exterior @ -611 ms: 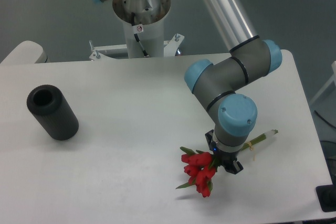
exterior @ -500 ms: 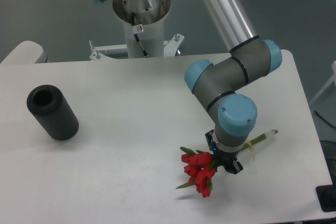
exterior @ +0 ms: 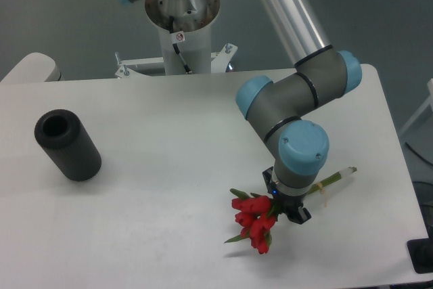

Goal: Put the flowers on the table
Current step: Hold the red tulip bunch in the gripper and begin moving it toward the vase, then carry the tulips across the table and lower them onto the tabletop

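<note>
The flowers [exterior: 254, 223], red tulips with green leaves, hang low over the white table [exterior: 169, 167] near its front right. Their long green stems run up to the right to whitish ends [exterior: 345, 172], with a pale band around them. My gripper [exterior: 287, 209] is shut on the flowers' stems just behind the blooms. The wrist above hides most of the fingers. A faint shadow lies on the table under the blooms. I cannot tell whether the blooms touch the table.
A black cylinder [exterior: 67, 145] stands upright on the table at the left, open end up. The arm's white pedestal [exterior: 181, 25] stands behind the table's far edge. The table's right edge is close to the stem ends.
The gripper and the flowers have barely moved. The black cylinder has not moved.
</note>
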`<state>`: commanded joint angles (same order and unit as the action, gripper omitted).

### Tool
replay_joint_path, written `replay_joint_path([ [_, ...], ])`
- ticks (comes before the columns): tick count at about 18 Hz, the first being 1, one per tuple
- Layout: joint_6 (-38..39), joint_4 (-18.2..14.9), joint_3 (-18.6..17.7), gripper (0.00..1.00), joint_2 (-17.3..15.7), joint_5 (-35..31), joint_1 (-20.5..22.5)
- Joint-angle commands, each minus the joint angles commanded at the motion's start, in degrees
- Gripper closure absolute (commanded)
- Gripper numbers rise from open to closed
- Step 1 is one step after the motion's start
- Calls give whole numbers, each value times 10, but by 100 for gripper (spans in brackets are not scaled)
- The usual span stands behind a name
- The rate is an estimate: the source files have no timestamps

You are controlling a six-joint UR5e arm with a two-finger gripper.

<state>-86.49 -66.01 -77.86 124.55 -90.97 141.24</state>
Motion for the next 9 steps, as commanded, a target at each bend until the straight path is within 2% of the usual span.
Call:
replay_joint_path([
  [5, 11, 5, -83, 95, -54, 6, -26],
  [9, 51, 9, -125, 95, -82, 5, -72],
])
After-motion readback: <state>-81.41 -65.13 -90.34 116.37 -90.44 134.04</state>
